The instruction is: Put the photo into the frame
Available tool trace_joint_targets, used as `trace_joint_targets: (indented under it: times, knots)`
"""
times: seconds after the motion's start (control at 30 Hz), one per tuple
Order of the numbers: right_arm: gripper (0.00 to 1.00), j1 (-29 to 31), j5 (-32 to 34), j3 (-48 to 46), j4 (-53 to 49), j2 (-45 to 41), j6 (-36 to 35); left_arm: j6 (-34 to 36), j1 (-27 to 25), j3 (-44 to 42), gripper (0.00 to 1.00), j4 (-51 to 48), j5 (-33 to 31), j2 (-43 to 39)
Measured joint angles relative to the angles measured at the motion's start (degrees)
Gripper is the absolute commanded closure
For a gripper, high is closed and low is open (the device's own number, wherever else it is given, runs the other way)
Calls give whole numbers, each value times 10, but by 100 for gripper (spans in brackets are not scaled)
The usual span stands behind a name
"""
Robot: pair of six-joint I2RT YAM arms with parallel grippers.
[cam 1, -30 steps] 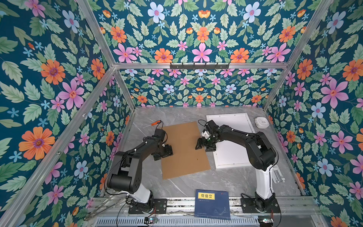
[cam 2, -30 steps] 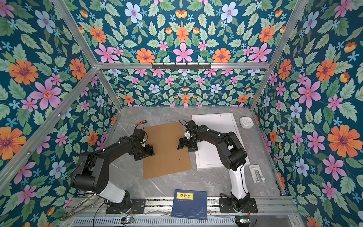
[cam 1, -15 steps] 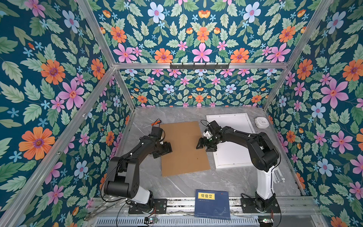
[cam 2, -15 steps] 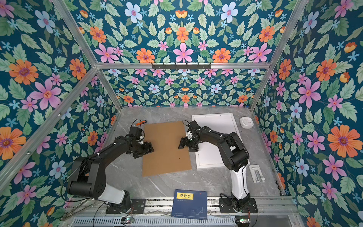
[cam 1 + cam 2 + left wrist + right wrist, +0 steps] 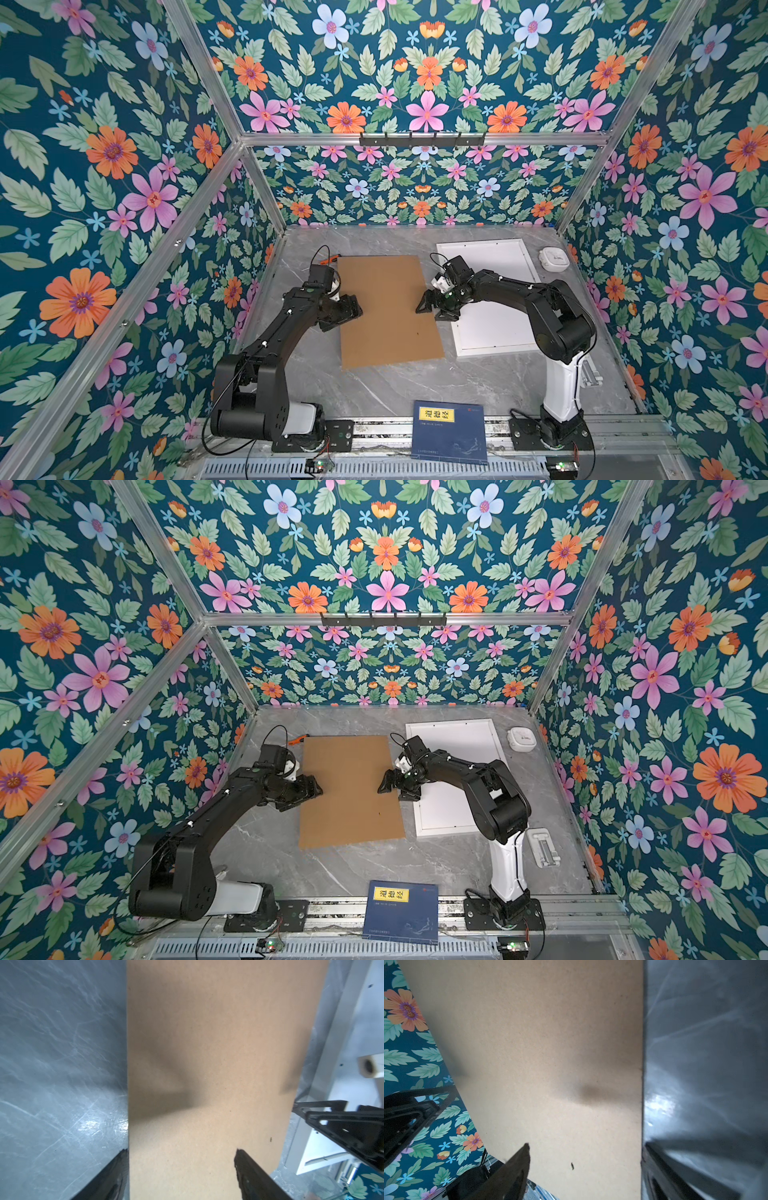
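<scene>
A plain brown backing board [image 5: 386, 311] is tilted over the middle of the table, its left edge lifted, in both top views. My left gripper [image 5: 347, 313] is at its left edge and my right gripper [image 5: 428, 309] at its right edge. Both are open, and each straddles the board's edge. In the left wrist view one finger shows just outside the board's edge, and the other finger [image 5: 249, 1172] lies over the board. The right wrist view shows the same, with the right gripper [image 5: 584, 1147] open around the board [image 5: 550, 1053]. The white frame [image 5: 478, 243] lies flat to the right. The photo is hidden.
A dark blue book with a yellow label [image 5: 451, 432] sits at the front edge. A small white device [image 5: 555, 258] stands at the back right. An orange-handled tool [image 5: 330, 259] lies by the board's back left corner. A pale bracket [image 5: 544, 848] lies by the right wall.
The board's left edge has risen. The left arm's elbow has swung. Both grippers stay open at the board's edges.
</scene>
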Motion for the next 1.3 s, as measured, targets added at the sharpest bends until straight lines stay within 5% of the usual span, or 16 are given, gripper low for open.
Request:
trace_joint_targets:
  times: [0.63,1.3]
  knots:
    - [15,-14,-39,-47,76,-10,7,-19,27,21,20,1,89,-66]
    - [15,-22,-59,-73,135,-13,16,-26,73,31,33,33,197,-78]
